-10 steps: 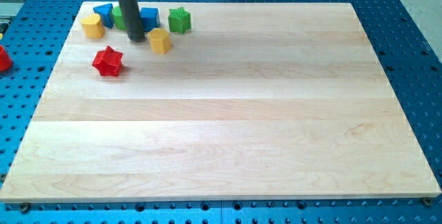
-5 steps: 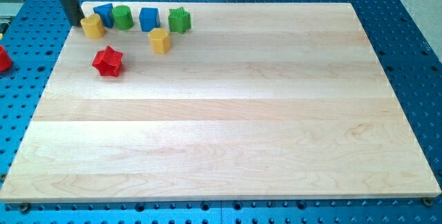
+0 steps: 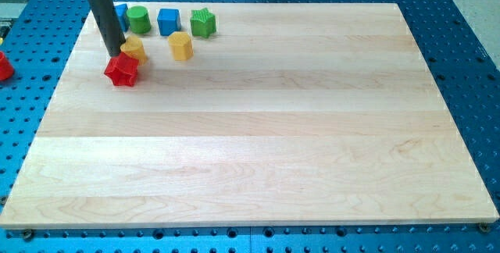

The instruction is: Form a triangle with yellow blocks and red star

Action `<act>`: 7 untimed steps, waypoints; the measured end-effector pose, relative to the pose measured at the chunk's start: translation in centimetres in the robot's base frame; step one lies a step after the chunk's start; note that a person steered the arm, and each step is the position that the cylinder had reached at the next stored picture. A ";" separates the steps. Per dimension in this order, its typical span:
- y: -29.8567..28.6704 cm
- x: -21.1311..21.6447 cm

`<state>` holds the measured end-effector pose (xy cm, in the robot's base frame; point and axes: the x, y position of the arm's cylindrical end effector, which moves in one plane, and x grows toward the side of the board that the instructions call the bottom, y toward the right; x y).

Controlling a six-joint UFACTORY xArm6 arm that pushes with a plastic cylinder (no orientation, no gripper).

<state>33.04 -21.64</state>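
Note:
The red star (image 3: pixel 121 70) lies near the board's top left. A yellow block (image 3: pixel 134 48) sits just above and right of it, touching or nearly touching it. A second yellow block (image 3: pixel 180 46), hexagon-like, lies further right. My tip (image 3: pixel 114 54) stands at the left side of the first yellow block, just above the red star.
Along the board's top edge lie a blue block (image 3: pixel 121 15) partly hidden by the rod, a green round block (image 3: pixel 139 19), a blue cube (image 3: pixel 168 21) and a green star (image 3: pixel 202 23). A red object (image 3: pixel 4 65) sits off the wooden board (image 3: pixel 258 128) at the view's left.
My tip went from the middle of the cluster to the far left, then down and right. It pushed the left yellow block down-right, next to the red star.

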 end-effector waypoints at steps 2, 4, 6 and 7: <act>-0.1 0.0; -1.7 2.6; 0.2 5.7; 7.7 5.6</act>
